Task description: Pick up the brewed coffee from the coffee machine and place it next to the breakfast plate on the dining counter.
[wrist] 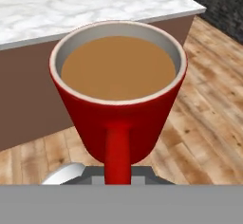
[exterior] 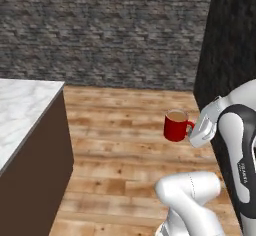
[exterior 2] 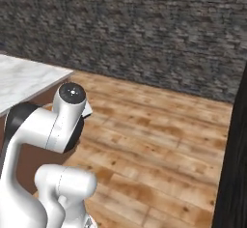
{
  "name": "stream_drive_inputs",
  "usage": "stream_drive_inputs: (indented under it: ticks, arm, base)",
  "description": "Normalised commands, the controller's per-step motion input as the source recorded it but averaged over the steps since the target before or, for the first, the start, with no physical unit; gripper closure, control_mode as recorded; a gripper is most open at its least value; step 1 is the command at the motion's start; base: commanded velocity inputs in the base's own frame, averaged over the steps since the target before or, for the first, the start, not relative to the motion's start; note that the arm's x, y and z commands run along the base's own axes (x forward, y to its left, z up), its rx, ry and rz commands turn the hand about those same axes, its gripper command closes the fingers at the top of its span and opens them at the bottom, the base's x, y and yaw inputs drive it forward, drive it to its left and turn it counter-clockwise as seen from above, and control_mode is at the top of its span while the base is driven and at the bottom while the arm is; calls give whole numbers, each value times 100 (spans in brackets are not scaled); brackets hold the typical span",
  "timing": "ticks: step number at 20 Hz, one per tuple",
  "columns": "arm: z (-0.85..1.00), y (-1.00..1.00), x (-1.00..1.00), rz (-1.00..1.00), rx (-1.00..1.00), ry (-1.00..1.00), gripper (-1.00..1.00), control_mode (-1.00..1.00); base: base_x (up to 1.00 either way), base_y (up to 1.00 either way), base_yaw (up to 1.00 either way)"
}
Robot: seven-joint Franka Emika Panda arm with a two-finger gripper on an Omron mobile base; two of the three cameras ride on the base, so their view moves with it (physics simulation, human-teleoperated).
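Ahead of your gripper [exterior: 192, 131], well beyond it, the largest thing is the grey stone wall [exterior: 100, 30], running across the whole back of the room. Below the gripper the wooden plank floor [exterior: 130, 145] spreads out, with open floor between the tool and the counter.

To the gripper's left in the left base view stands the dining counter [exterior: 22, 110], a white marble slab with grey veins on a dark brown base. In the hand view its marble top [wrist: 85, 4] sits beyond the mug and a little higher than the mug's rim, with the brown side panel straight behind the cup. Its near corner is the closest solid thing in front of the tool.

To the gripper's right, close by, rises a tall black surface [exterior: 230, 45]; you cannot tell from these views what it belongs to.

Your white arm [exterior 2: 48, 125] folds up in the foreground of both base views.

The brewed coffee [exterior: 176, 125] is in the air, upright, just ahead of the gripper, its light brown liquid level at the top. The handle [wrist: 117, 152] points back toward the tool, and the gripper is closed tight on that handle, holding the red mug above the floor.
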Motion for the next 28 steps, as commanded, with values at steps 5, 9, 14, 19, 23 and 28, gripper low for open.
stream_drive_inputs:
  ticks: [5, 9, 14, 19, 23, 28]
  arm:
    - [0, 0, 0, 0, 0, 0, 100, 100]
    - [0, 0, 0, 0, 0, 0, 100, 100]
    - [0, 0, 0, 0, 0, 0, 100, 100]
    - [0, 0, 0, 0, 0, 0, 100, 100]
    - [0, 0, 0, 0, 0, 0, 100, 100]
    - [0, 0, 0, 0, 0, 0, 100, 100]
  base:
    - [100, -42, 23]
    - [100, -40, 26]
    - [100, -28, 32]
    - [100, -32, 40]
    - [100, -43, 45]
    - [100, -38, 50]
